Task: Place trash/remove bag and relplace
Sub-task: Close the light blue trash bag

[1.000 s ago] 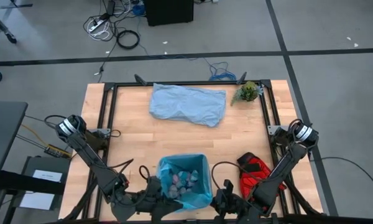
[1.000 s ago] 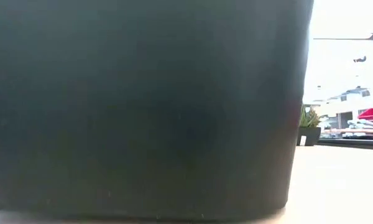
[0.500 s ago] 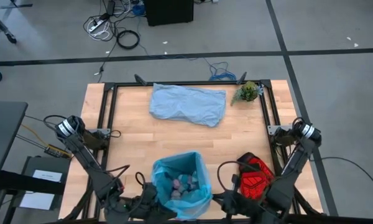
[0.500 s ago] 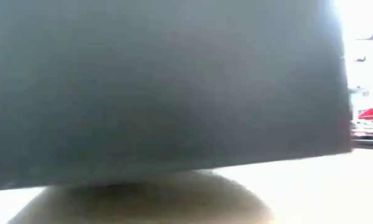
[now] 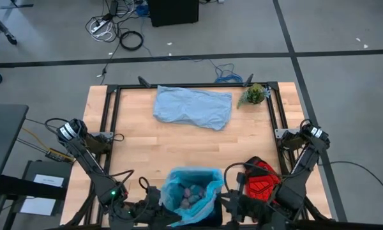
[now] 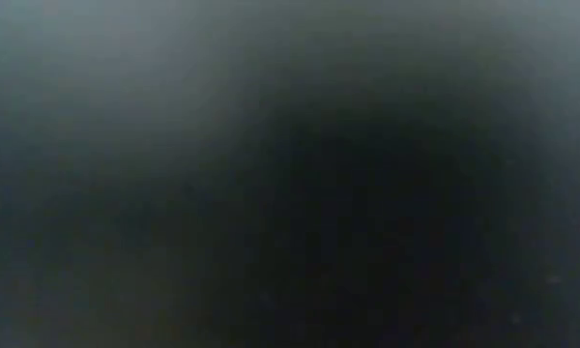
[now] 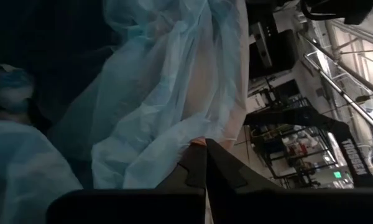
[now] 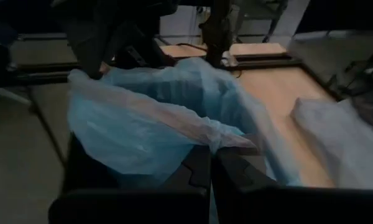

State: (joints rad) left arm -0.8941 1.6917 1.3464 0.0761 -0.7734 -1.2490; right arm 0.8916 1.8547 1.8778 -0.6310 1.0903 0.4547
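At the near edge of the table (image 5: 134,147), the bag (image 5: 190,198), a bright cyan-blue liner, stands with its mouth gathered upward between the two grippers. The trash (image 5: 193,193), small pink, blue and white paper wads, lies inside it, visible through the open mouth in the high view.

The left gripper (image 5: 158,207) sits at the near left side of the bag. In the left wrist view its fingers (image 7: 196,165) are pressed together with a fold of the bag's rim (image 7: 174,93) pinched between the tips. The film fans out from the pinch point, and a blue wad shows in the dark beyond it.

The right gripper (image 5: 233,206) sits at the near right side of the bag. In the right wrist view its fingers (image 8: 202,168) are likewise closed, clamping the plastic edge (image 8: 168,124), which stretches across the frame toward the left arm behind.

The low view is fully blocked by a dark surface close to the lens; nothing can be identified in it.

Just right of the bag, partly under the right arm, lies a red object (image 5: 263,179) on the table. Farther back, at the far centre of the table, lies a pale grey-blue plastic bag (image 5: 193,107), flat and crumpled. At the far right corner stands a small green plant (image 5: 255,94).
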